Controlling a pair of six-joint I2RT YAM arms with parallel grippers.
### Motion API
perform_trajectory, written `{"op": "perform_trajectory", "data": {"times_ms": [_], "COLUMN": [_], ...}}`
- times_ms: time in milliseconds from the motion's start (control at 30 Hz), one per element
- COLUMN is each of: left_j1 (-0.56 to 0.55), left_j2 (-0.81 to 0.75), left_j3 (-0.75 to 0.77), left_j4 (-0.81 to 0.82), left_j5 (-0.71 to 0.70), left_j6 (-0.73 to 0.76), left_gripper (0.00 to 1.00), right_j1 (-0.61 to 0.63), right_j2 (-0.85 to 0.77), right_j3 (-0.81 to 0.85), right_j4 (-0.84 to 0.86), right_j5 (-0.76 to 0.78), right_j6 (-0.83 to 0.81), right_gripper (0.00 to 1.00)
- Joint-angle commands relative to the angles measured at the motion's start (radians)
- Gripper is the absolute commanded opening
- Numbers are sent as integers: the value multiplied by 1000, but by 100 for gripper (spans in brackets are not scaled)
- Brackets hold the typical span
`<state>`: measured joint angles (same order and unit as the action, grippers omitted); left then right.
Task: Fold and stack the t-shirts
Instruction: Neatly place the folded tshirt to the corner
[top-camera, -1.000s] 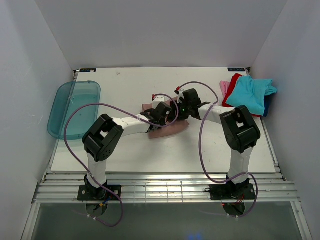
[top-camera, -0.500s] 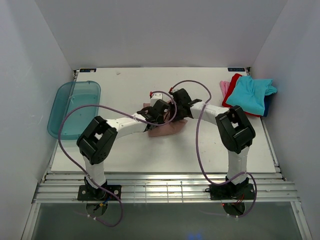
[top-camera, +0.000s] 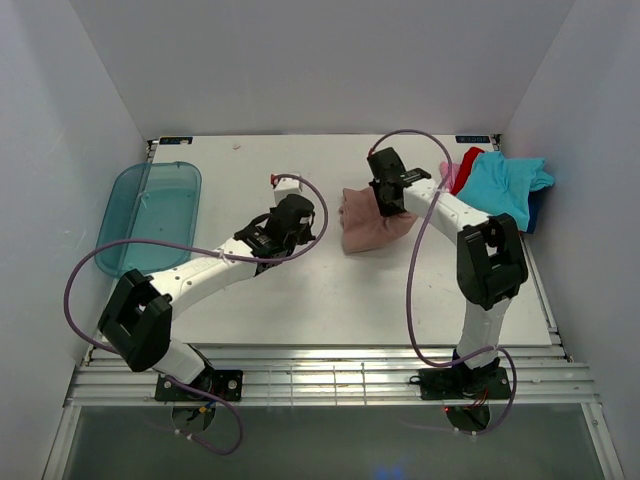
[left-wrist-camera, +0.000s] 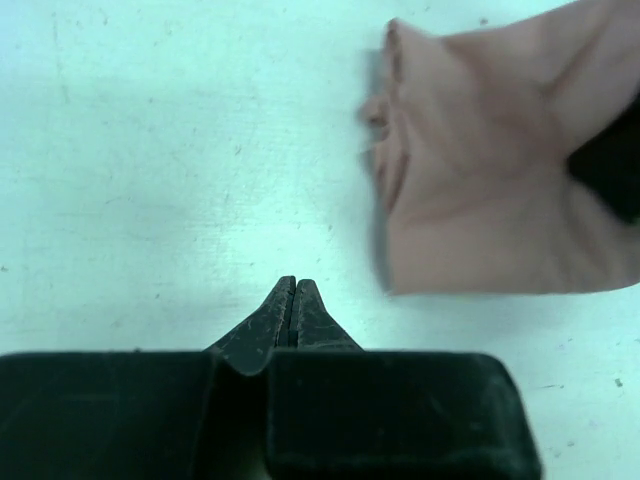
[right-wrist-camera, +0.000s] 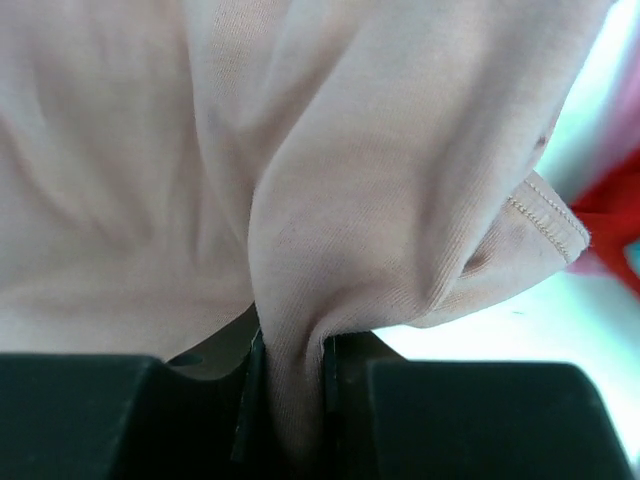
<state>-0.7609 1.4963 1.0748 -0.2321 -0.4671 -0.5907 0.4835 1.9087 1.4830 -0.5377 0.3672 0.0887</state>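
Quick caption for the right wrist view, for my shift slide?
Right gripper shut on a bunched fold of the dusty-pink cloth t-shirt, red cloth showing at the right edge.

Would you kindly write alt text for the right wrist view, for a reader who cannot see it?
The right gripper is shut on a fold of the dusty-pink t-shirt, whose cloth fills most of the frame. At the right edge, red cloth shows.

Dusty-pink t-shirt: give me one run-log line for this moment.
phase: moving folded t-shirt | right fingers: shut on dusty-pink t-shirt | left fingers: shut, empty, left of it | other t-shirts: piled far right
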Motion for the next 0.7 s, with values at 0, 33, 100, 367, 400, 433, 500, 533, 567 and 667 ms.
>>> {"op": "perform_trajectory", "data": {"times_ms": [0,33,100,367,400,433,500,533,567,667], "left_j1": [5,5,5,5,5,5,5,5,5,5], "left_j2": [-45,-50,-61,-74,-79,-80,-87,-93,-93,-100], "left_j3": [-52,-61,-85,-153,-157,-168,-179,-188,-191,-203], "left_j4": [-33,-36,-41,-55,-56,-62,-64,-68,-72,-78], "left_j5": [-16,-19,-22,-7,-7,-5,-7,-5,-7,-4], "left_j6": [-23,-26,-44,-100,-104,-110,-118,-124,-127,-138], "left_gripper": [0,0,0,0,0,0,0,0,0,0], "right_j1": [-46,-72,-101,-244,-255,-267,-305,-333,-347,-394], "right_j2": [-82,-86,-94,-56,-47,-40,-31,-33,-33,-48], "right_j3": [71,89,112,295,330,348,390,396,399,392], "right_j4": [-41,-42,-44,-64,-65,-68,-76,-77,-77,-74], "right_j5": [116,128,134,144,142,142,133,124,124,127], "right_j6": [-81,-84,-141,-253,-266,-273,-277,-276,-273,-271], "right_gripper": [8,8,8,8,8,8,8,8,8,8]}}
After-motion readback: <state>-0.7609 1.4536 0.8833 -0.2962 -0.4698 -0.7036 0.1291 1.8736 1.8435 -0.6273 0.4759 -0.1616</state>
